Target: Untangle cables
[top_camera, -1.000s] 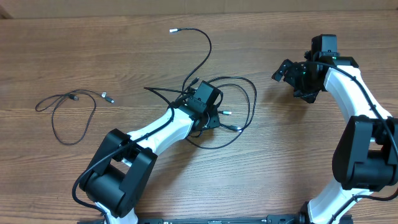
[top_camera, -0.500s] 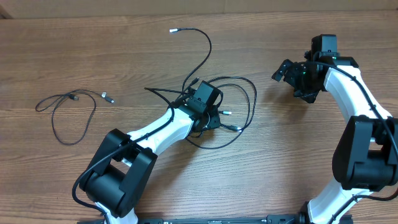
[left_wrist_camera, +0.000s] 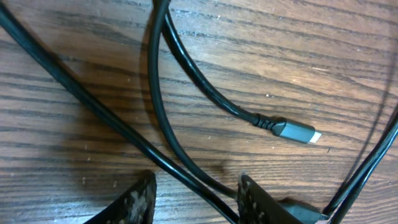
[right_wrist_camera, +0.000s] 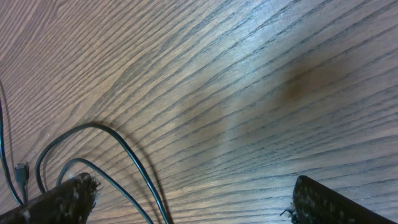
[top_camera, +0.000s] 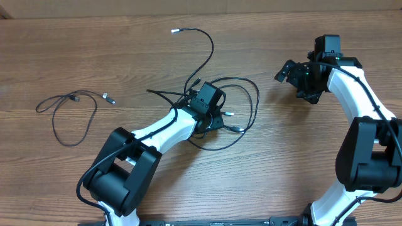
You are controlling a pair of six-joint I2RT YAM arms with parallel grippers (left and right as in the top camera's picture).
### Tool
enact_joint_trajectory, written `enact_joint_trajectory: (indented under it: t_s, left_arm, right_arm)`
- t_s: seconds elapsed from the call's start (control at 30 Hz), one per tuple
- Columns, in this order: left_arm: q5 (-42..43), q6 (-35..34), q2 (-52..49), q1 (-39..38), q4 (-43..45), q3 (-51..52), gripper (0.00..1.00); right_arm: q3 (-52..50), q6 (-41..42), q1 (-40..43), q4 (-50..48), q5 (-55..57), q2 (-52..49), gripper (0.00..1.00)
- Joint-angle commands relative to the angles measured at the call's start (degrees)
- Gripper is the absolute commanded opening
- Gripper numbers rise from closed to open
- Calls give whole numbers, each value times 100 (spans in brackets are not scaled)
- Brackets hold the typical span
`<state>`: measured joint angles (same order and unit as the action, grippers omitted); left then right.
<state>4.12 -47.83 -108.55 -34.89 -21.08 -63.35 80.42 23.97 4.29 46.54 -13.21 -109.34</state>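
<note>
A tangle of thin black cables (top_camera: 242,103) lies mid-table, one strand curling up to a silver-tipped plug (top_camera: 176,30). My left gripper (top_camera: 215,119) is low over the tangle. In the left wrist view its fingers (left_wrist_camera: 254,198) stand apart and two cable strands (left_wrist_camera: 186,165) run across the gap on the wood, unpinched. A grey plug (left_wrist_camera: 295,131) lies just ahead. A separate cable (top_camera: 69,113) lies looped at the far left. My right gripper (top_camera: 287,71) hovers right of the tangle, wide open (right_wrist_camera: 193,202), with two strands (right_wrist_camera: 124,162) passing near its left finger.
The table is brown wood grain (top_camera: 301,157). Its far edge (top_camera: 201,14) runs along the top of the overhead view. Both arms' white links reach in from the near edge, the left one (top_camera: 157,132) crossing diagonally toward the tangle.
The left arm's lower links shifted slightly. Both grippers and the cables stay where they were.
</note>
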Motion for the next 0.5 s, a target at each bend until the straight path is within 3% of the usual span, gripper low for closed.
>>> enact_joint_trajectory:
  t_s: [0.0,0.47]
  left_arm:
    - [37,-107,-192,-39,17,37,42]
    - [31,-103,-192,-39,20,37,41]
  right_arm:
    - [92,2,-4,-13,31,142,100]
    - [92,2,-4,-13,31,142,100]
